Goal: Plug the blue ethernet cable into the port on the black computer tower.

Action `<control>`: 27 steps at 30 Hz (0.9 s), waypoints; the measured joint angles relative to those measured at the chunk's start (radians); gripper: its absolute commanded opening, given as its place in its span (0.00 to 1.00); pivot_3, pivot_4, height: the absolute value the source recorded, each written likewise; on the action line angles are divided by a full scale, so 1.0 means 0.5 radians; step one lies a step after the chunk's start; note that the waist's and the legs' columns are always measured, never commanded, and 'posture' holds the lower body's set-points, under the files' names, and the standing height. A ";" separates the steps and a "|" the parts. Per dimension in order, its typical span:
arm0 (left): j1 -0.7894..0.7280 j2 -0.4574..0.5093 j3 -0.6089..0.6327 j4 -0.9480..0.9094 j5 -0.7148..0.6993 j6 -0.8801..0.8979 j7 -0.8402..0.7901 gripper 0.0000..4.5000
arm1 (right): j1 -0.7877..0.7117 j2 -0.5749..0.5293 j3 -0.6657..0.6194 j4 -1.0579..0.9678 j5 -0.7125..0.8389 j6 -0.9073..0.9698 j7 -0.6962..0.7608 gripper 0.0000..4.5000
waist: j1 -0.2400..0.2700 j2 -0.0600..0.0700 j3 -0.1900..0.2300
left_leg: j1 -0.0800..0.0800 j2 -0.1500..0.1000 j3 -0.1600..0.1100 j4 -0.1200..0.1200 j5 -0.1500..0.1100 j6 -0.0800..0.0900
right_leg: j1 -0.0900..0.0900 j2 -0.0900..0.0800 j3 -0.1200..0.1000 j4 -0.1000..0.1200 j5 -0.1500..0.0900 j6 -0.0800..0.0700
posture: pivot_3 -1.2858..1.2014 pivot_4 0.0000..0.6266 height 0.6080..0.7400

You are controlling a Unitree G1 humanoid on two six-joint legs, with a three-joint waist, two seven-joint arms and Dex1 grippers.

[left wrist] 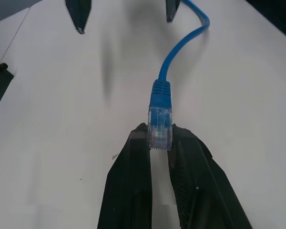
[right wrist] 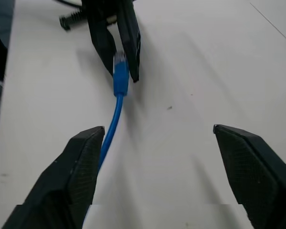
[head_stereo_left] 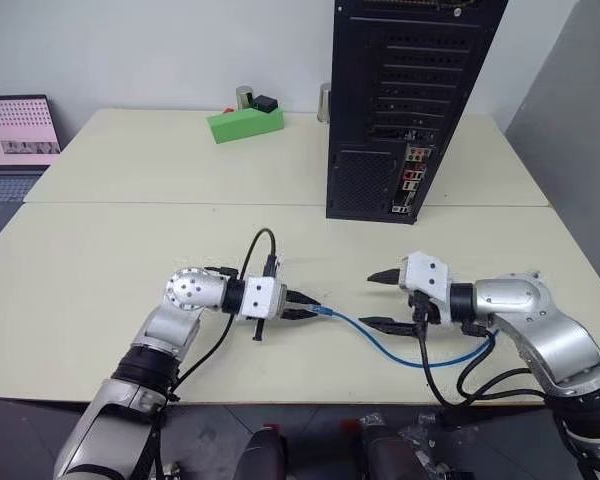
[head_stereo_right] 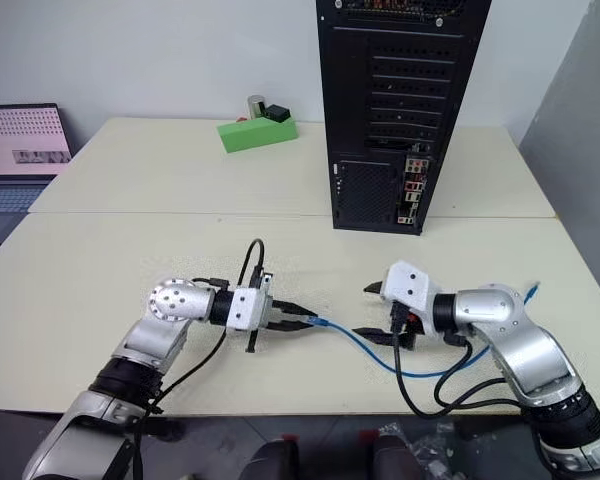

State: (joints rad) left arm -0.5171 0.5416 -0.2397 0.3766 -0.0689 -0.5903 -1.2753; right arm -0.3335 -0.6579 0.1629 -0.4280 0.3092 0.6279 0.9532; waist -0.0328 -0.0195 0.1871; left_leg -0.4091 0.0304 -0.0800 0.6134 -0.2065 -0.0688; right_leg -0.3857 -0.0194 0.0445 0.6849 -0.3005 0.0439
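The blue ethernet cable (head_stereo_left: 400, 352) lies in a curve on the table between my two arms. My left gripper (head_stereo_left: 308, 306) is shut on its clear-blue plug (left wrist: 159, 125), which sticks out past the fingertips (left wrist: 138, 138) toward my right arm. My right gripper (head_stereo_left: 370, 298) stands open just right of the plug, one finger on each side of the cable (right wrist: 115, 114), touching nothing. The black computer tower (head_stereo_left: 400, 90) stands upright at the back of the table, its rear facing me. The port lies somewhere in the coloured connector strip (head_stereo_left: 408, 182) low on its right side.
A green block (head_stereo_left: 245, 122) with small objects behind it sits at the back centre. A laptop (head_stereo_left: 15, 140) stands at the far left. A seam (head_stereo_left: 180, 203) crosses the table under the tower. My black arm wires (head_stereo_left: 460, 385) hang near the table's front edge.
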 measured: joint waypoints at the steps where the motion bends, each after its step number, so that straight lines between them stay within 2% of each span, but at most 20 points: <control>1: -0.002 -0.014 0.024 0.053 0.027 -0.173 0.063 0.06 | 0.015 0.058 -0.035 -0.003 0.056 0.050 -0.032 1.00 | 0.000 0.000 0.000 | 0.000 0.000 0.000 0.001 0.000 0.000 | 0.000 0.000 0.000 0.000 0.000 0.000 | 0.52 0.24 1.00; 7: -0.085 -0.027 0.106 0.341 0.303 -1.018 0.432 0.06 | 0.055 0.365 -0.129 -0.007 0.374 0.356 -0.219 1.00 | 0.001 0.000 0.000 | 0.000 0.000 -0.001 0.001 0.000 0.000 | 0.001 0.000 -0.001 0.000 0.000 0.000 | 0.52 0.24 1.00; 10: -0.129 -0.026 0.146 0.439 0.441 -1.267 0.620 0.06 | 0.054 0.510 -0.130 -0.007 0.462 0.450 -0.333 1.00 | 0.002 0.000 0.000 | 0.000 -0.001 -0.001 0.001 0.000 0.000 | 0.001 0.000 -0.001 0.001 0.000 0.000 | 0.52 0.24 1.00; 14: -0.156 -0.009 0.175 0.543 0.616 -1.448 0.847 0.06 | 0.053 0.600 -0.137 -0.006 0.575 0.550 -0.429 1.00 | 0.001 0.000 0.000 | 0.000 -0.001 -0.001 0.001 0.000 0.000 | 0.001 0.000 -0.002 0.001 0.000 0.000 | 0.52 0.24 1.00; 21: -0.172 0.012 0.194 0.566 0.817 -1.540 1.143 0.06 | -0.004 0.707 -0.182 0.011 0.707 0.613 -0.537 1.00 | 0.000 0.000 0.000 | 0.000 -0.001 -0.001 0.001 0.000 0.000 | 0.000 0.000 -0.002 0.003 0.000 0.000 | 0.52 0.24 1.00; 24: -0.172 0.041 0.194 0.565 0.892 -1.541 1.261 0.06 | -0.011 0.707 -0.182 0.055 0.725 0.625 -0.564 0.89 | 0.000 0.000 0.000 | 0.000 -0.001 -0.001 0.001 0.000 0.000 | 0.000 0.000 -0.002 0.004 0.000 0.000 | 0.52 0.24 1.00; 27: -0.171 0.057 0.194 0.558 0.945 -1.540 1.354 0.06 | -0.034 0.707 -0.181 0.086 0.726 0.625 -0.571 0.73 | -0.001 0.000 0.000 | 0.000 -0.001 -0.001 0.001 0.000 0.000 | 0.000 0.000 -0.002 0.004 0.000 0.000 | 0.52 0.24 1.00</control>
State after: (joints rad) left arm -0.6027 0.5698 -0.1429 0.6555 0.4039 -1.3602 -0.5983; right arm -0.3505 -0.3043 0.0725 -0.3850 0.6721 0.9405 0.6677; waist -0.0331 -0.0195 0.1870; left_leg -0.4089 0.0299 -0.0804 0.6137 -0.2065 -0.0688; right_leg -0.3857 -0.0196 0.0436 0.6869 -0.3005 0.0440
